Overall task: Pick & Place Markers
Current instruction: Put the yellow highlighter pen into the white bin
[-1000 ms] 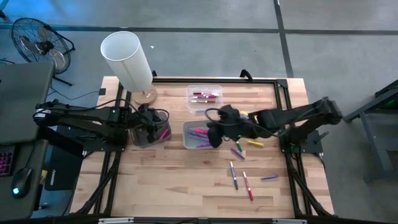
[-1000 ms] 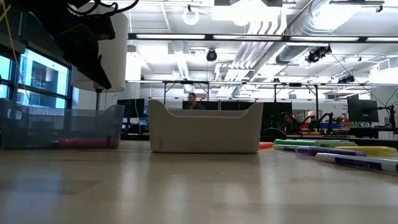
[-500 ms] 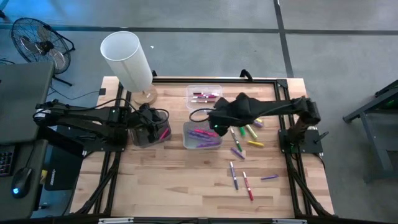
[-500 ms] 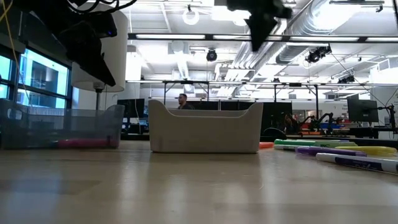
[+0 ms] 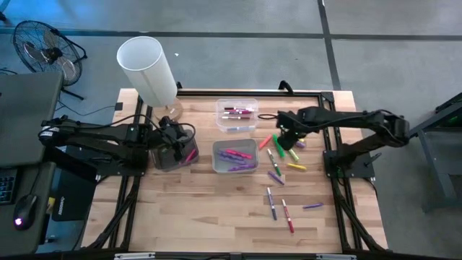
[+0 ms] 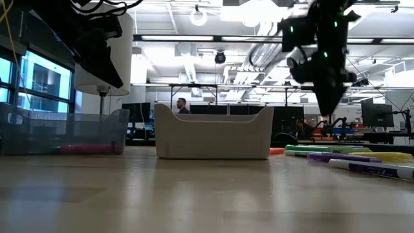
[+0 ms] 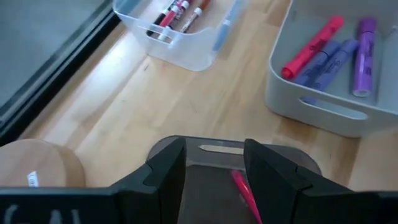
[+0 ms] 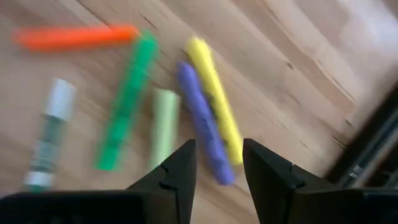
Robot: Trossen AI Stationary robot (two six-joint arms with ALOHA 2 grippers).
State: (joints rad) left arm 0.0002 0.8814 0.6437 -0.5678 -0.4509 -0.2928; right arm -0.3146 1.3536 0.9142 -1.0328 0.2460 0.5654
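Several markers point(image 5: 278, 155) lay loose on the wooden table point(image 5: 195, 202), in two groups: a cluster right of the grey bin point(image 5: 234, 156) and a sparser scatter nearer the front edge. The grey bin, at mid-table, already held pink and purple markers, and the clear tray point(image 5: 237, 113) behind it held a few thin red-capped ones, so the sorting looked partly done, by colour or type as best I could judge.

The right gripper point(image 5: 283, 142) hung over the cluster. Its wrist view showed the fingers point(image 8: 179, 169) parted with nothing between them, looking straight down on an orange marker point(image 8: 78, 36), a green marker point(image 8: 127, 99), a pale green one, a purple marker point(image 8: 202, 121) and a yellow marker point(image 8: 214, 99) lying side by side. The purple one sat most nearly in line with the gap, which suggested it as the next pick. Because those two touched along their length, a pinch could drag the yellow neighbour along.

The left gripper point(image 5: 175, 146) waited over the dark bin point(image 5: 173, 155) at the left, fingers point(image 7: 163, 174) moderately apart and empty; a pink marker point(image 7: 245, 193) lay in the bin below them. The white lamp point(image 5: 148, 71) stood at the far left corner, clear of both arms.
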